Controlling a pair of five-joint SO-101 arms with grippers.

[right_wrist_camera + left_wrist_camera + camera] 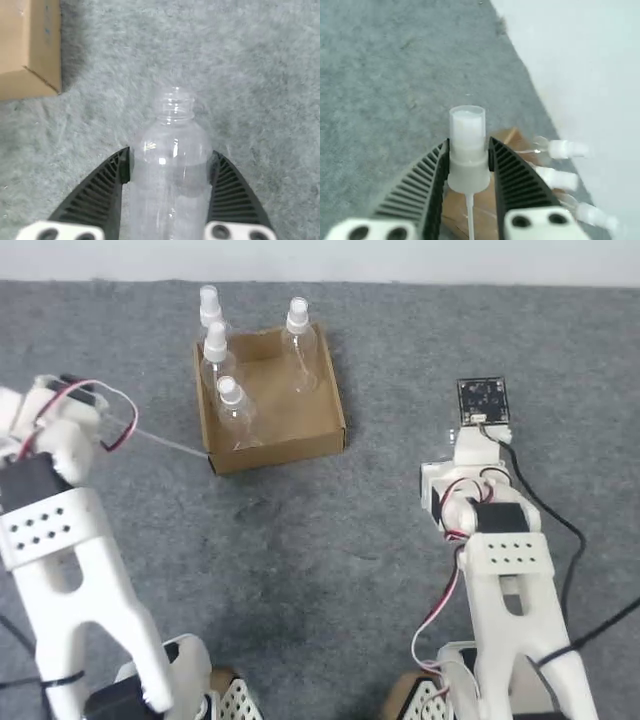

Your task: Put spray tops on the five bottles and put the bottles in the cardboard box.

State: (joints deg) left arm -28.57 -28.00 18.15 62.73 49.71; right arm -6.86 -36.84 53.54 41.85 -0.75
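Holding a white spray top [466, 125] by its collar, the left gripper [468, 150] is closed narrow on it. That grip leaves the thin dip tube [165, 442] free, and in the high view the tube reaches out toward the cardboard box [275, 445]. Four capped bottles [232, 408] already stand in the box, three down its left side and one at the far right corner, so the near right part looks open for a fifth. Well to the right of the box, the right gripper [170, 159] grips the last clear bottle [172, 145] by its body, jaws spread to its width. Its bare threaded neck [173, 106] points away from the wrist, probably to receive the top. Whether this bottle rests on the grey carpet [380, 330] I cannot tell.
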